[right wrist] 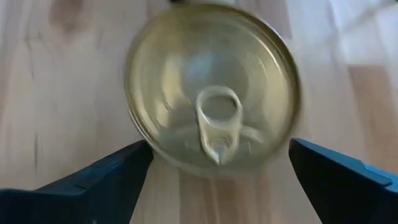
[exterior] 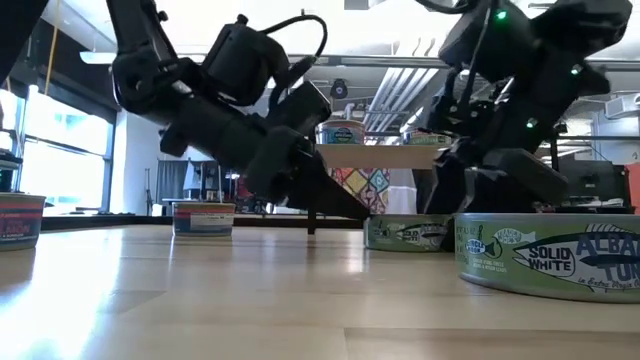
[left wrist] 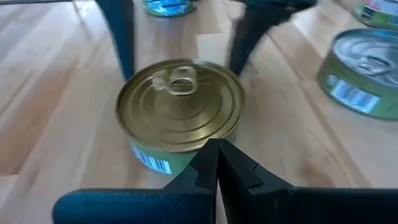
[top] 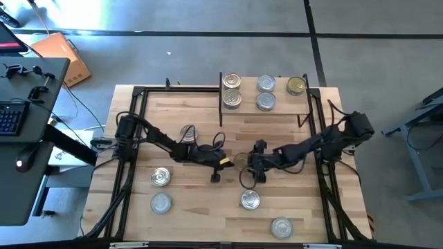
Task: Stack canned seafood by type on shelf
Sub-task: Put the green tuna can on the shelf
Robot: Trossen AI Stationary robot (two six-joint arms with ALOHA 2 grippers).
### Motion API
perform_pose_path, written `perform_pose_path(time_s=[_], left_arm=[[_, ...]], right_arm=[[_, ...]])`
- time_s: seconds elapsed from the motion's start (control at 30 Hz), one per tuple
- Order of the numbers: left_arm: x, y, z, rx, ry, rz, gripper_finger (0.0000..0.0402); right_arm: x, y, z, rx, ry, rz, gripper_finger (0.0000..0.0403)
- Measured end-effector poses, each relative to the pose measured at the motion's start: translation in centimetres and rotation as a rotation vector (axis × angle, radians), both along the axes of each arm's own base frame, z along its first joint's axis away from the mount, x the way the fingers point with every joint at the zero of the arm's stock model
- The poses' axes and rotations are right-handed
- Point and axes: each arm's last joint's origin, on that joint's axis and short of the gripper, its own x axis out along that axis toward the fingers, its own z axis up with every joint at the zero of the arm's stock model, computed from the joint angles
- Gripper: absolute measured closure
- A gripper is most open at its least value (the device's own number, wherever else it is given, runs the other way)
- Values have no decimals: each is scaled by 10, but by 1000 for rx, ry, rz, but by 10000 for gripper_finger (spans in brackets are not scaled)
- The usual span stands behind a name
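Gold tin (right wrist: 212,87) mid-worktop, between spread right gripper (right wrist: 217,171) jaws, not gripped. Left gripper (left wrist: 217,165) clenched, empty, beside it. Rigid, slick, dense: pinch side wall, not lid.

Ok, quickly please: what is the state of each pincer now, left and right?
Left pincer: closed, holding nothing, just left of the gold tin.
Right pincer: open, fingers on either side of the same gold tin, not gripping it.

Both dark arms reach inward to the centre of the high view, wrists bent low. The left gripper (top: 220,163) has its fingers pressed together; the right gripper (top: 253,164) stands spread wide.
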Motion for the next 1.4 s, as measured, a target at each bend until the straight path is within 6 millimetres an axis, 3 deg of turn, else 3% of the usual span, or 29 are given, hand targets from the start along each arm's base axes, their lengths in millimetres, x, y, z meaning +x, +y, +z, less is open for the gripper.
perform_pose_path(time_s=[0.33,0.6,1.03,1.4], left_arm=[[1,8,-5,3,-8,-2,402],[1,7,-5,18,0,8,402],[-6,-1,14,67,72,19,402],[-10,-4,23,58,84,7,402]], right_arm=[[7,-4,-3,41,-45,10,22],[6,-2,-4,84,-42,-37,55],[-16,19,-18,155,-265,-107,58],[-19,25,-18,140,-287,-109,58]])
